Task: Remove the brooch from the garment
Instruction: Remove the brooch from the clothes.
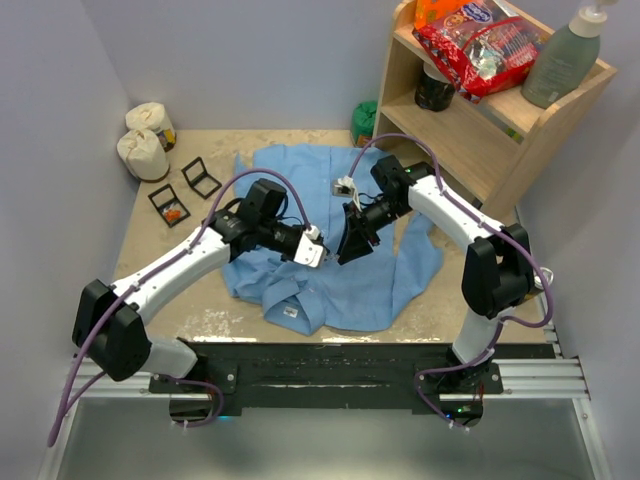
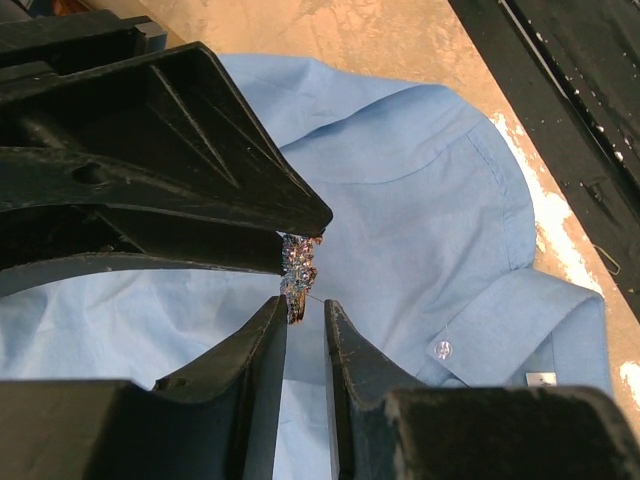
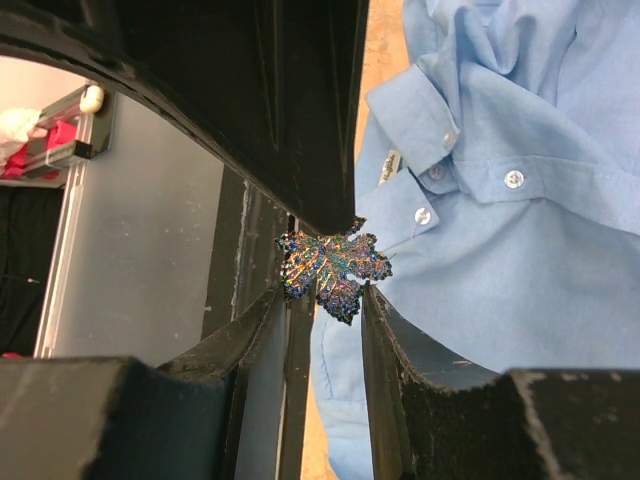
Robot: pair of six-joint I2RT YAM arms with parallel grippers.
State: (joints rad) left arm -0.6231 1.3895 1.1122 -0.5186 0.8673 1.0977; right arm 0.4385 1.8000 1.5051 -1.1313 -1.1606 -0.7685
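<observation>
- Top external view: the left arm reaches from its base at the near-left corner diagonally to the middle of the large light-blue long-sleeved button-up shirt (image 1: pixel 350 292). The shirt lies rumpled on the beige table top (image 1: pixel 170 285), collar toward the near edge.
- The arm's wrist is well above the table and the left gripper (image 1: pixel 318 252) points rightward.
- Left wrist view: this gripper's 2 fingers stand slightly apart, with bare blue cloth showing down the gap and nothing held between them.
- The small iridescent blue-green leaf-shaped metal brooch (image 2: pixel 298 272) sits straight ahead at their tips. I cannot tell whether it touches either tip.
- From this side the brooch shows edge-on. Its long axis runs from the left fingertips toward the other gripper's finger, roughly in line with the gap.
- Right wrist view: the brooch is face-on and spans the space between 2 fingertips, which look clamped on its opposite edges.
- Blue cloth lies well below it; the brooch is free of the fabric.
- Top external view again: the right arm's elbow juts out to the right. Its forearm comes back leftward, and the right gripper (image 1: pixel 352 243) meets the left one almost tip to tip over the shirt.
- The right arm is the nearer one and has the hold. I judge that the coming move depends on getting the brooch between the left gripper's fingers.
</observation>
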